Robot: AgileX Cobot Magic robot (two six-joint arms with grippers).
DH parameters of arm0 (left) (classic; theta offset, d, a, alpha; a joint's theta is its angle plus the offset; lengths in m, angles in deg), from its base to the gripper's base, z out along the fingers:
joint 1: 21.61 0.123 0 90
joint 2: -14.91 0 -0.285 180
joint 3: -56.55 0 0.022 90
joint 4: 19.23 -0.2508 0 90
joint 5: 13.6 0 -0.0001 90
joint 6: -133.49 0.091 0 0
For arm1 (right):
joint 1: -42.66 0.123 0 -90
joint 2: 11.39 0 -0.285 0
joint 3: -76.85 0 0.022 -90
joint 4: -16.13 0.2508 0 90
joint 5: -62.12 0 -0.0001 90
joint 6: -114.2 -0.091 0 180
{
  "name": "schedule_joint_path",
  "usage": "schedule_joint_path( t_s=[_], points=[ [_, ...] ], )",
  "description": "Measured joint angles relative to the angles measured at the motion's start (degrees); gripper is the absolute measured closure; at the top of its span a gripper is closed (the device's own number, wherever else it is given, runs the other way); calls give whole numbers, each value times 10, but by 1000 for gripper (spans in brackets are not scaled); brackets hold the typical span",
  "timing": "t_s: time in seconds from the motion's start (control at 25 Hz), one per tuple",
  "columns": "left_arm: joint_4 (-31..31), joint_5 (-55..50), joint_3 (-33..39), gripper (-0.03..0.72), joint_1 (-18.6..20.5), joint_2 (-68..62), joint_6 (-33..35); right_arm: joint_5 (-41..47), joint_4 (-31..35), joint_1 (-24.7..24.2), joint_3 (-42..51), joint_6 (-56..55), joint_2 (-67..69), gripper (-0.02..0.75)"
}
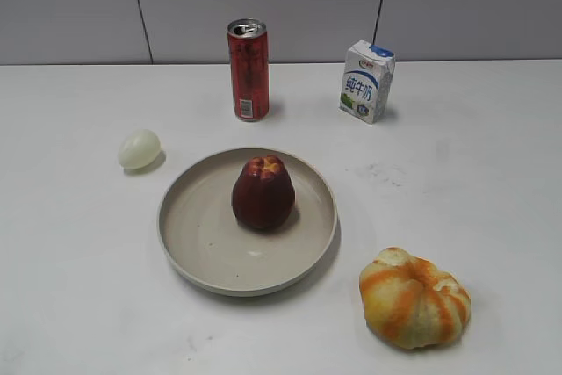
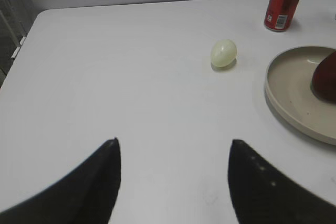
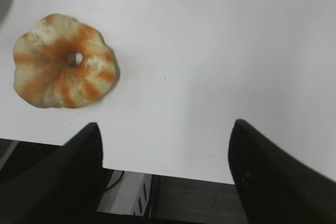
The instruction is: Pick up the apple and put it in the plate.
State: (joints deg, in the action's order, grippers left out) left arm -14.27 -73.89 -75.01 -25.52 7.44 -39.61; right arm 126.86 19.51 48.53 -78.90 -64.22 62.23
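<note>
The apple (image 1: 262,192) stands upright inside the plate (image 1: 189,248), a little behind the dish's middle, its paler orange-tan top up and its dark maroon body resting on the beige floor. From my left wrist only a dark red edge of the apple (image 2: 326,80) shows, at the right border, within the plate's raised rim (image 2: 278,100). The plate sits on the white tabletop (image 1: 79,287), near the middle of the exterior view.

Just off the plate's rear left lies a small pale egg (image 1: 140,148), apart from the rim; my left wrist sees the same egg (image 2: 224,53) ahead and to the right of my left claw (image 2: 174,148). Behind the plate a red can (image 1: 248,69) stands upright, and to its right a small blue-and-white milk carton (image 1: 366,81), both near the wall. To the plate's front right sits an orange-and-yellow ribbed pumpkin (image 1: 414,298), clear of the rim.

My left claw is spread wide with nothing between its dark fingertips, held over bare tabletop well apart from the plate. My right claw (image 3: 167,129) is likewise released and empty, hanging over the tabletop's near edge, with the pumpkin (image 3: 64,61) ahead and to the left. Neither claw appears in the exterior view.
</note>
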Motion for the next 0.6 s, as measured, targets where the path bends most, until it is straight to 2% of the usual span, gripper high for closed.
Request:
schedule_joint_path(
  t_s=[0.36,0.6],
  points=[
    [0,0,0,197,0,0,0,-61,-3,0,218,1,-333,146],
    [0,0,0,197,0,0,0,-52,2,0,245,1,-501,146]
  ],
)
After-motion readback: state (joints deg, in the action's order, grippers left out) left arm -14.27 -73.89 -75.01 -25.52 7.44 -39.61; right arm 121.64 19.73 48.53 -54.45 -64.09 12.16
